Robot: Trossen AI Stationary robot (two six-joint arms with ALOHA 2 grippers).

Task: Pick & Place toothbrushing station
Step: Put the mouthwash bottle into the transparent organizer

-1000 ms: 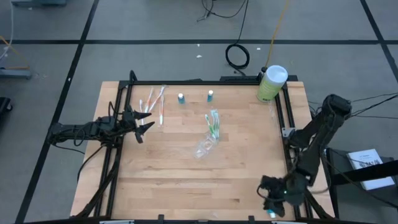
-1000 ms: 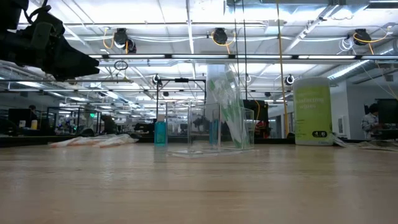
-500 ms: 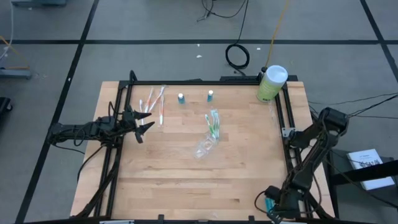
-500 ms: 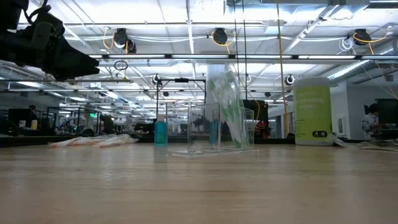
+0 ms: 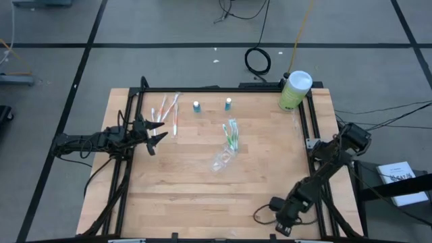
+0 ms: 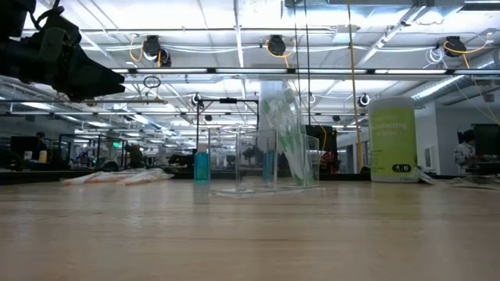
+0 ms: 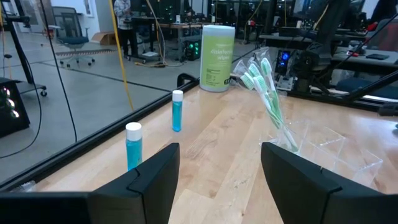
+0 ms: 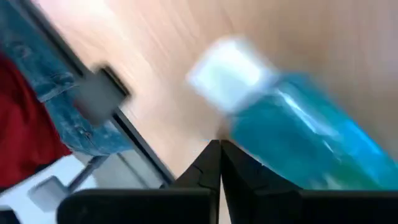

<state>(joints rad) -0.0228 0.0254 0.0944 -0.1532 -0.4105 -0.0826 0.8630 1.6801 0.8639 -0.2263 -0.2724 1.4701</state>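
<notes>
Arms lie at opposite sides of the high view. At the left edge, the left arm stretches level over the table's (image 5: 202, 196) left rim, its left gripper (image 5: 156, 134) spread apart and holding nothing, aimed rightward. Just right of it, in the upper left of the tabletop, pink-white toothbrushes (image 5: 167, 111) lie flat. Further right, near the top edge of the table, two blue tubes (image 5: 196, 106) with white caps stand upright, well apart from each other. Below them, at centre, the clear holder (image 5: 221, 159) sits with green-white toothbrushes (image 5: 232, 133) leaning out of it. At the upper right corner stands a pale-green canister (image 5: 294, 90). At the lower right, the right arm folds down from the table's right rim, its right gripper (image 5: 283, 214) pinched together with nothing between the fingers; the right wrist view shows another blue tube (image 8: 292, 137) lying just beyond the tips.
</notes>
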